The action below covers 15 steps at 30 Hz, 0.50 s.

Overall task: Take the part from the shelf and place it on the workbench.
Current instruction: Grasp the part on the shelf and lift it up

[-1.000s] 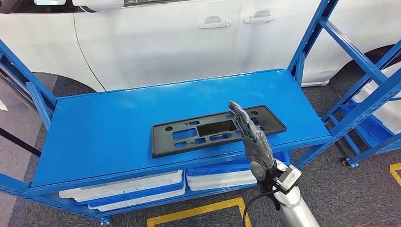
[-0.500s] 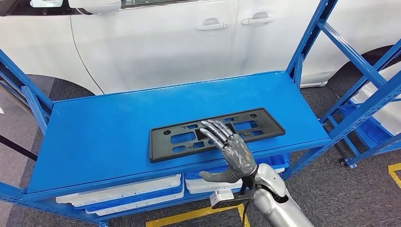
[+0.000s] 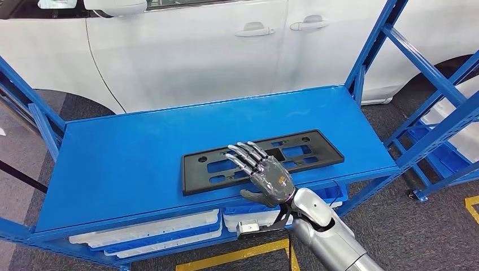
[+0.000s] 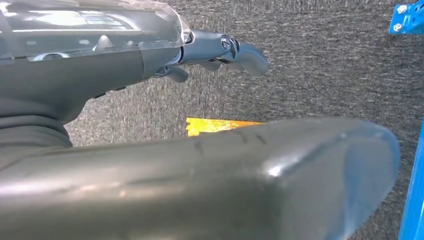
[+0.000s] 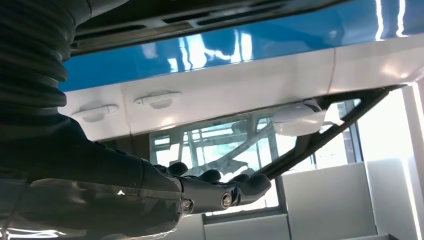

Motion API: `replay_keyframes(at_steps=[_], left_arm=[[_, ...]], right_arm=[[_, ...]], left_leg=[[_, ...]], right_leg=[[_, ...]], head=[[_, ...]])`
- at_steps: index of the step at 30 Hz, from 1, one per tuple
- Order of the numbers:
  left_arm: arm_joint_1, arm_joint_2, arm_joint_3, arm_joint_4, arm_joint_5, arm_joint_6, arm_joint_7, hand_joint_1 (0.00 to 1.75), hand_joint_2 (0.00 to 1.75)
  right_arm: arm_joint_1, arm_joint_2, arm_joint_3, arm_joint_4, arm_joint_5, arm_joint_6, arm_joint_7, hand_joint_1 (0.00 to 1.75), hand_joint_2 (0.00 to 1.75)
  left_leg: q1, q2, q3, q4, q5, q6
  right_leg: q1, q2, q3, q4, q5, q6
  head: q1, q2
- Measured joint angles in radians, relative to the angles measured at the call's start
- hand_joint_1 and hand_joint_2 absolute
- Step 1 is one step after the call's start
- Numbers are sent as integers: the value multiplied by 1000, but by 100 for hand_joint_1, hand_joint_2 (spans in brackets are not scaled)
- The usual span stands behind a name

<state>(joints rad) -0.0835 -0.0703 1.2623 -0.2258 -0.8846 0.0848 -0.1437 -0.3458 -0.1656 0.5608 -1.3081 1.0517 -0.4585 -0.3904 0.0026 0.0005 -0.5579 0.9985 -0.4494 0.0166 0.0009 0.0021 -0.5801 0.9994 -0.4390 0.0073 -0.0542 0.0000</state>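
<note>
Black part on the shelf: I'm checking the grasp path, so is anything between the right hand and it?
Nothing visible. The right hand is spread palm-down right over the part, which lies flat on the blue shelf with nothing else beside it.

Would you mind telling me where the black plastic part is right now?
In the head view, the black plate-holder part lies flat on the blue shelf, toward its front right, with the right hand spread over its middle; the white car stands behind.

High head view over shelf (image 3: 141, 152)
</note>
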Motion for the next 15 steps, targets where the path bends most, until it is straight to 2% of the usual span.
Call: replay_keyframes(at_steps=[2,3,4,6,7,8,9,10,11,12,13,15], left_arm=[[1,1,0,0,-1,0,-8,0,0],[1,1,0,0,-1,0,-14,0,0],[2,1,0,0,-1,0,-19,0,0],[3,0,0,0,-2,0,-25,0,0],[4,0,0,0,-3,-1,-26,0,0],[5,0,0,0,-3,-1,-26,0,0],[5,1,0,0,-3,-1,-25,0,0],[6,2,0,0,-2,-1,-24,0,0],[6,2,0,0,-2,-1,-23,0,0],[5,3,0,0,-2,-1,-23,0,0],[4,4,0,0,-1,0,-22,0,0],[4,4,0,0,0,0,-21,0,0]], right_arm=[[-8,1,15,41,30,-36,11,0,175],[-14,5,21,62,40,-55,14,0,175],[-21,10,28,86,48,-74,15,0,175],[-35,27,46,135,62,-98,15,0,175],[-40,36,56,158,69,-103,17,0,175],[-46,46,65,179,75,-103,19,0,175],[-51,56,74,198,82,-103,24,0,175],[-59,67,84,215,90,-103,29,0,175],[-67,77,93,230,99,-102,34,0,175],[-76,86,102,242,107,-101,39,0,175],[-85,95,110,253,114,-100,43,0,175],[-98,105,121,269,123,-98,49,0,175]], left_leg=[[1,0,2,1,-5,-11],[1,-1,-4,17,-17,-16],[2,-1,-19,54,-40,-21],[7,-1,-82,182,-101,-29],[9,-1,-114,245,-122,-33],[11,-1,-134,279,-125,-37],[12,-1,-135,273,-107,-40],[14,-1,-118,228,-73,-42],[17,0,-87,157,-35,-43],[17,-1,-58,92,-9,-41],[17,-2,-38,47,5,-36],[13,-5,-29,24,5,-23]], right_leg=[[-3,0,5,-9,3,-9],[-6,-1,8,-15,6,-15],[-9,-2,12,-21,8,-20],[-9,-2,14,-22,8,-26],[-8,-2,14,-21,7,-27],[-7,-2,14,-19,6,-27],[-8,-1,14,-16,3,-26],[-9,0,14,-12,0,-24],[-10,1,14,-6,-4,-21],[-8,2,12,1,-9,-16],[-7,2,9,6,-12,-11],[-4,3,5,11,-14,-1]], head=[[0,0],[0,0],[0,0],[0,0],[0,0],[0,0],[0,0],[0,0],[0,0],[0,0],[0,0],[0,0]])
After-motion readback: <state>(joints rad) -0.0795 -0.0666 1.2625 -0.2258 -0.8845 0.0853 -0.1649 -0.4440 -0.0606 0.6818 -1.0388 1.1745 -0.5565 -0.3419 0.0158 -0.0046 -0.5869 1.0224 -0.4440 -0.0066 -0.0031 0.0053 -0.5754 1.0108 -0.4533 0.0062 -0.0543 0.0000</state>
